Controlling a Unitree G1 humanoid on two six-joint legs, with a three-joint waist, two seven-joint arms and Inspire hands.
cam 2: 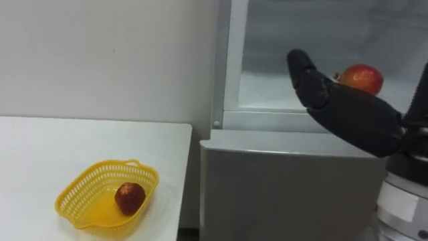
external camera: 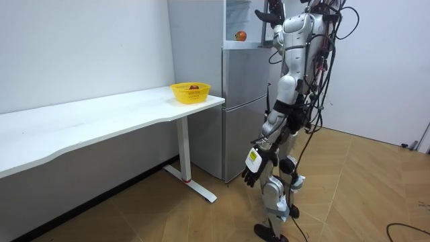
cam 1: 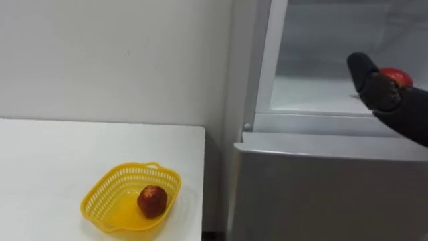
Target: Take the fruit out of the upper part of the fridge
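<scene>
White flat worktop (cam 1: 53,154) runs beside the grey three-door fridge (cam 1: 321,187), on the fridge's left. On it, near the fridge, a yellow plastic mesh basket (cam 1: 100,184) holds one dark red round fruit (cam 1: 152,201). The left hand (external camera: 252,176) hangs loose-fingered below the fridge's lower door. Up in the fridge's open top compartment, the right hand (cam 2: 348,110) reaches with fingers spread, holding nothing. Just behind it, a round red-and-yellow pomegranate (cam 2: 364,77) sits on the fridge's shelf. This looks like the reach step; next, the fingers must close round the pomegranate. Being round, it has no clear long axis, but its crown end points left.
</scene>
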